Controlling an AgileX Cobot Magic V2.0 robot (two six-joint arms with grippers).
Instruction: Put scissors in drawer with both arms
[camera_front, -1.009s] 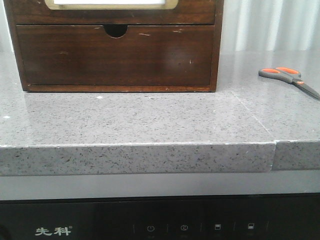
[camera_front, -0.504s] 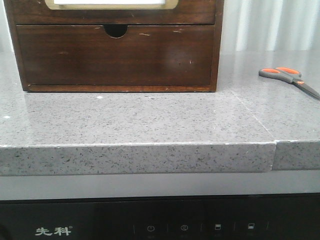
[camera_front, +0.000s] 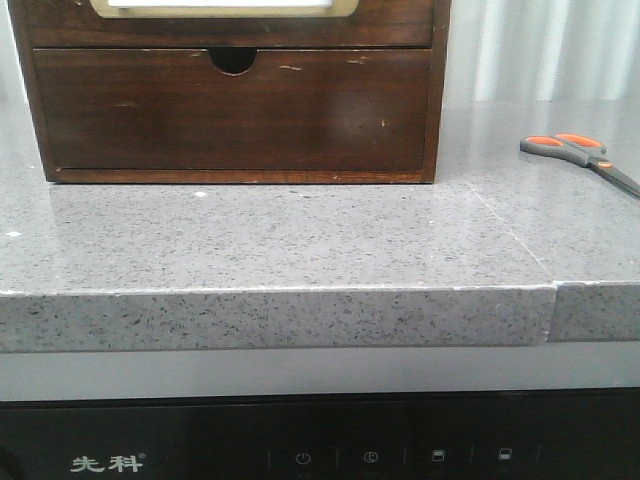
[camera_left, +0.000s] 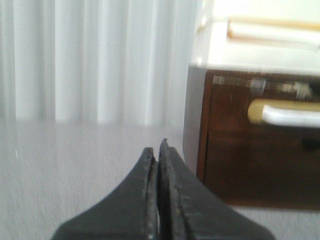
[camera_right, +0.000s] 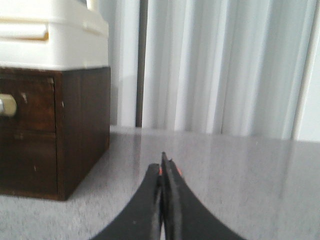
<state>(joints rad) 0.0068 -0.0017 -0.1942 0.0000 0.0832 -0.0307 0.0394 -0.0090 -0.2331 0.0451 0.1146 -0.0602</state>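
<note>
The scissors (camera_front: 578, 157) lie flat on the grey speckled counter (camera_front: 300, 240), far to the right and close to the picture's right edge, handles toward the cabinet and blades pointing away to the right. They are well apart from the wooden cabinet (camera_front: 235, 110), with a broad strip of bare stone between them. The cabinet stands at the back left of the counter. Its upper drawer (camera_front: 225, 20), the one with the brass-rimmed white panel, is cut off by the top of the front view and sits flush with the front; below it is the plain drawer with the half-round notch (camera_front: 232, 62), also flush.

The counter's front edge runs straight across, and a seam (camera_front: 553, 310) splits the slab near the right. In front of the cabinet the stone is open right up to that edge. Below the edge hangs a dark appliance panel (camera_front: 320, 450) with small icons.

The left gripper (camera_left: 158, 150) hangs above the counter with its jaws pressed together, the cabinet's corner just beyond it. The right gripper (camera_right: 164, 165) likewise has its jaws pressed together on nothing, with the scissors' orange handles on the counter ahead. Pale pleated curtains (camera_right: 220, 65) close off the back.
</note>
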